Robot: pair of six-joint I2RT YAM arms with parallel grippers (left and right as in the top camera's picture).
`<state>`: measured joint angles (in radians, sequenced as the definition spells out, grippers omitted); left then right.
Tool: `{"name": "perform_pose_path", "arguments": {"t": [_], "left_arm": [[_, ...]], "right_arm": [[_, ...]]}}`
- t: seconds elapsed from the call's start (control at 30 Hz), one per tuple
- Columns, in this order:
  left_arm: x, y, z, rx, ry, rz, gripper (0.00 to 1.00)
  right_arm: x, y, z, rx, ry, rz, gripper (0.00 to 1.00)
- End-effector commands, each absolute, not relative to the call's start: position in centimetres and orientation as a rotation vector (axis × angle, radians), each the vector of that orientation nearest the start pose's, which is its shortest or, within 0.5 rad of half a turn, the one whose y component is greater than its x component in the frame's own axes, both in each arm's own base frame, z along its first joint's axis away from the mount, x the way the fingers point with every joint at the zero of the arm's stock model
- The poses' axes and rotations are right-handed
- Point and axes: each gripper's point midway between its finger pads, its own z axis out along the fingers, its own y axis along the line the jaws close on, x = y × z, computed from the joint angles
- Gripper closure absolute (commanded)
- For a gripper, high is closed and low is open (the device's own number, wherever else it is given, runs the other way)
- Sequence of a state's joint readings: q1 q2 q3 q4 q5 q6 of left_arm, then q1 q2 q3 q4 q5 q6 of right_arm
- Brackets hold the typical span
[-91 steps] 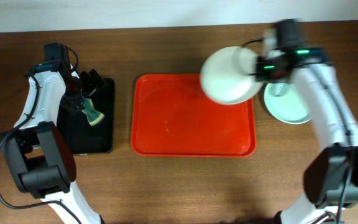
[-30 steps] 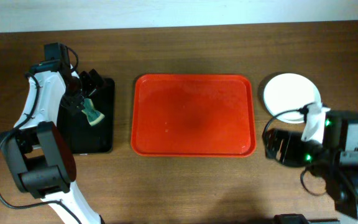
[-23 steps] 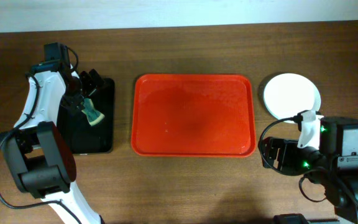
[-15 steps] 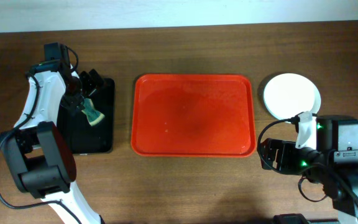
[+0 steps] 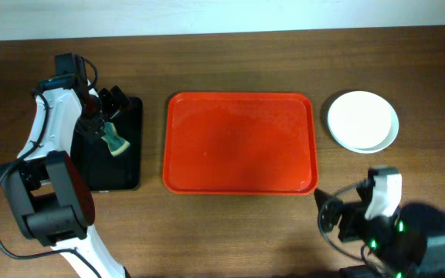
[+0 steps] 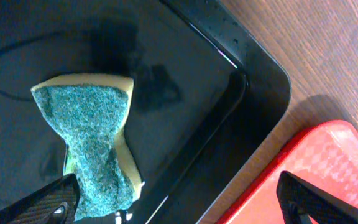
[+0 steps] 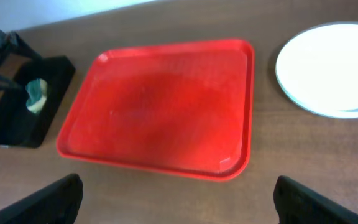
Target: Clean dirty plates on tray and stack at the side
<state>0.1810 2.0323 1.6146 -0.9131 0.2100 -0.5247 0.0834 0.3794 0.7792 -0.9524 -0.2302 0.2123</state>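
The red tray (image 5: 240, 143) lies mid-table with nothing on it, also seen in the right wrist view (image 7: 160, 99). The plates (image 5: 363, 121) sit in a stack on the table to its right, a white one on top and a mint-green rim showing beneath (image 7: 331, 68). My right gripper (image 5: 329, 218) hangs open and empty near the front edge, below the tray's right corner (image 7: 179, 205). My left gripper (image 5: 113, 106) is open over the black tray (image 5: 130, 166), just behind a teal-and-yellow sponge (image 6: 92, 143), holding nothing (image 6: 179, 205).
The black tray (image 6: 229, 118) holds only the sponge (image 5: 115, 143) and sits left of the red tray, with a strip of wood between them. Bare wooden table surrounds the plate stack. The left arm stretches along the table's left side.
The right arm let go of the white plate onto the stack, then drew back toward the front edge, away from the plates. The left arm and sponge have not moved.
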Motion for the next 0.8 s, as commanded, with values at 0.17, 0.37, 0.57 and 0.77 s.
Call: {"name": "perform_pose_path", "arguments": {"t": [0.17, 0.37, 0.57, 0.77], "left_arm": [[44.8, 4.7, 8.7, -0.955, 2.711, -0.372, 0.01], [44.8, 4.7, 8.7, -0.955, 2.711, -0.372, 0.01], [44.8, 4.7, 8.7, -0.955, 2.711, -0.372, 0.01], [44.8, 4.7, 8.7, -0.955, 2.711, -0.372, 0.01]], "right_arm": [[19.1, 5.8, 21.5, -0.057, 1.806, 0.434, 0.02], [21.4, 5.8, 20.7, -0.061, 1.696, 0.419, 0.02], [22.8, 3.4, 20.1, 0.049, 1.653, 0.296, 0.02], [23.0, 1.8, 20.0, 0.113, 1.648, 0.219, 0.02]]}}
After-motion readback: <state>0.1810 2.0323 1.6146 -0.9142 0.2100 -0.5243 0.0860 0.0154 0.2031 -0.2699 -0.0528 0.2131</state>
